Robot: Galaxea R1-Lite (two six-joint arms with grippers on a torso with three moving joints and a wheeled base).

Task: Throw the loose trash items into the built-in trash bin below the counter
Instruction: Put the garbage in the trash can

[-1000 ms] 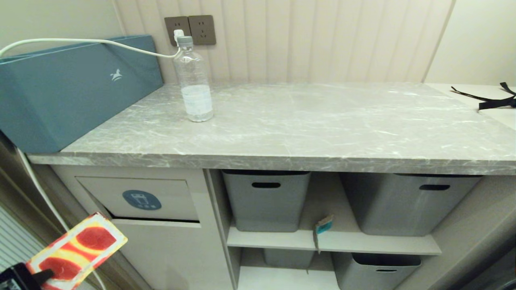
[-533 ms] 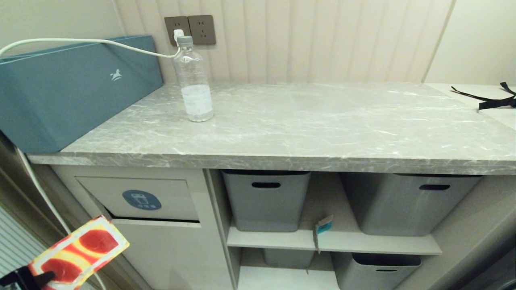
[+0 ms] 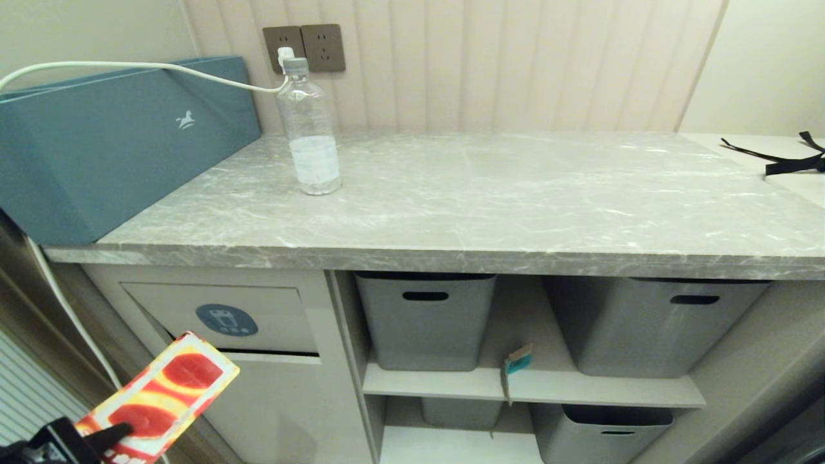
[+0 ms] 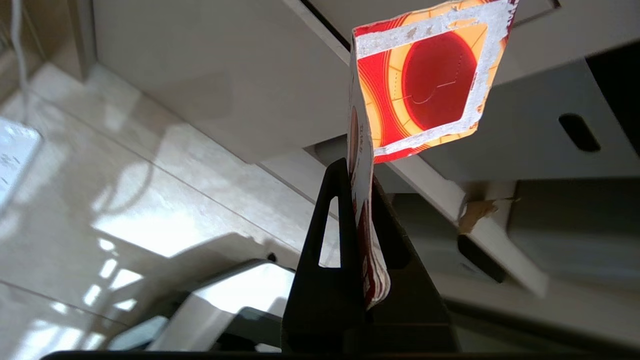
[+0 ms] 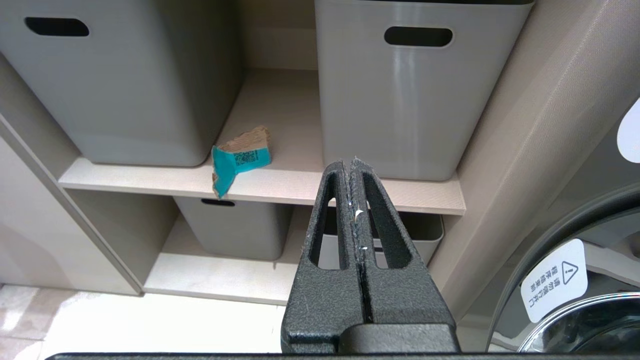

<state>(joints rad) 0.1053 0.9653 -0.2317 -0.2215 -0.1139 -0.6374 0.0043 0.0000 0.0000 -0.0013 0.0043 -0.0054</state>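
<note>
Red-and-yellow snack wrapper (image 3: 164, 399) is pinched flat in the closed left hand (image 3: 106, 435), its free end just below the trash flap (image 3: 219, 319), open floor beneath. Above, the water bottle (image 3: 309, 129) stands on the grey surface (image 3: 515, 187). Farther off, the right hand (image 5: 352, 172), closed and empty, faces the teal scrap (image 5: 240, 160) overhanging the shelf edge (image 5: 350, 192).

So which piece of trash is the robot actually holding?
The red-and-yellow snack wrapper, pinched in the left gripper. The water bottle stands untouched on the counter; the teal scrap lies on a shelf.
</note>
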